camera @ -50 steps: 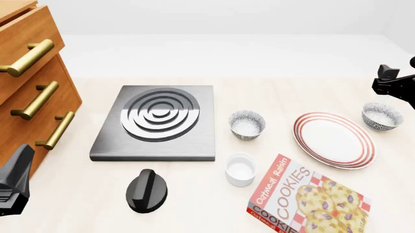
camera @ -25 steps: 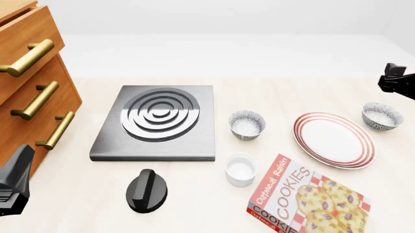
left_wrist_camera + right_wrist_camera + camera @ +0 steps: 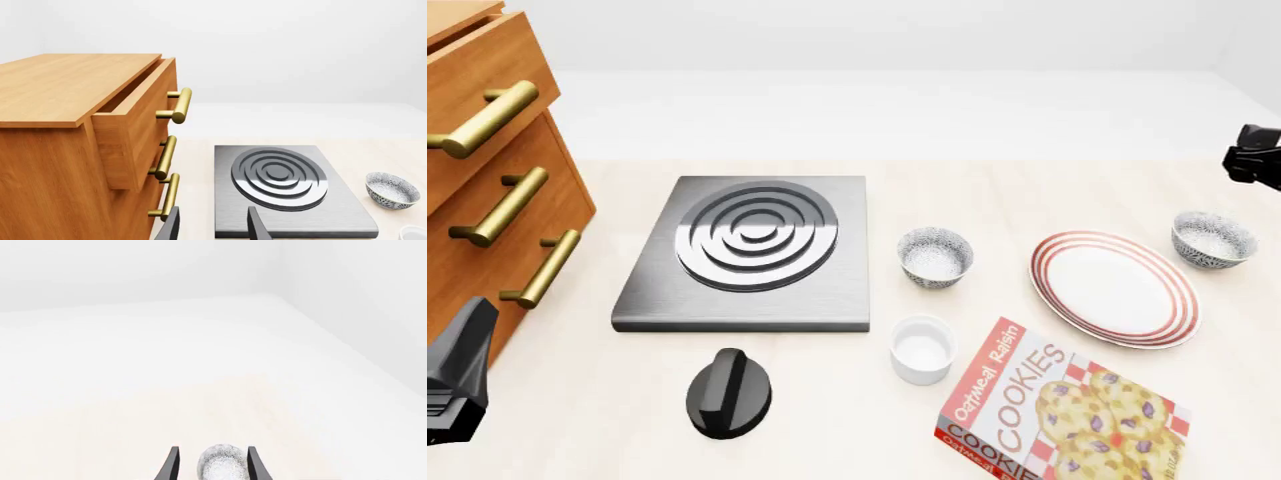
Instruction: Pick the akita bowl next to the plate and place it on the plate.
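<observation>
The plate (image 3: 1114, 288) sits on the bench (image 3: 988, 190), and a speckled bowl (image 3: 1212, 239) rests just off its right rim, apart from it. Right gripper (image 3: 210, 466) hangs above that bowl, jaws spread and empty. Left gripper (image 3: 212, 227), far left of the plate, jaws parted, holding nothing.

Left gripper (image 3: 212, 227) jaws parted; right gripper (image 3: 211, 465) jaws parted too
</observation>
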Controlling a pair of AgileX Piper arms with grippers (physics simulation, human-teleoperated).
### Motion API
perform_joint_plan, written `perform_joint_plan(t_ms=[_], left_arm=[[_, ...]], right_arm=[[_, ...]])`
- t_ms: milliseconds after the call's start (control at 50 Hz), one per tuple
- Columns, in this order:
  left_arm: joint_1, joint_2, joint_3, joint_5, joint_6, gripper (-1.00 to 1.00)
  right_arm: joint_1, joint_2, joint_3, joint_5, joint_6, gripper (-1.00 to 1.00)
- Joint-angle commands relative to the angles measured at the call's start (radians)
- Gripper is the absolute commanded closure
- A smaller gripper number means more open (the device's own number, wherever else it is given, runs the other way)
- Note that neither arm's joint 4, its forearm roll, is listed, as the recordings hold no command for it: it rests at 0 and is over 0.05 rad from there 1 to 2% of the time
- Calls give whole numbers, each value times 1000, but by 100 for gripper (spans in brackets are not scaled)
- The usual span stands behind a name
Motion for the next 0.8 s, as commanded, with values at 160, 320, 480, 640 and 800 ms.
perform_joint_plan(t_ms=[160,320,480,640,800], left_arm=[[0,0,0,0,0,-100],[0,0,0,0,0,-100],[0,0,0,0,0,-100],[0,0,0,0,0,-100],[0,0,0,0,0,-100]], right_arm=[[-38,28,-39,25,17,-100],[-62,49,-59,32,24,-100],[-80,70,-72,36,32,-100],[-94,87,-83,38,37,-100],[-102,102,-91,38,42,-100]])
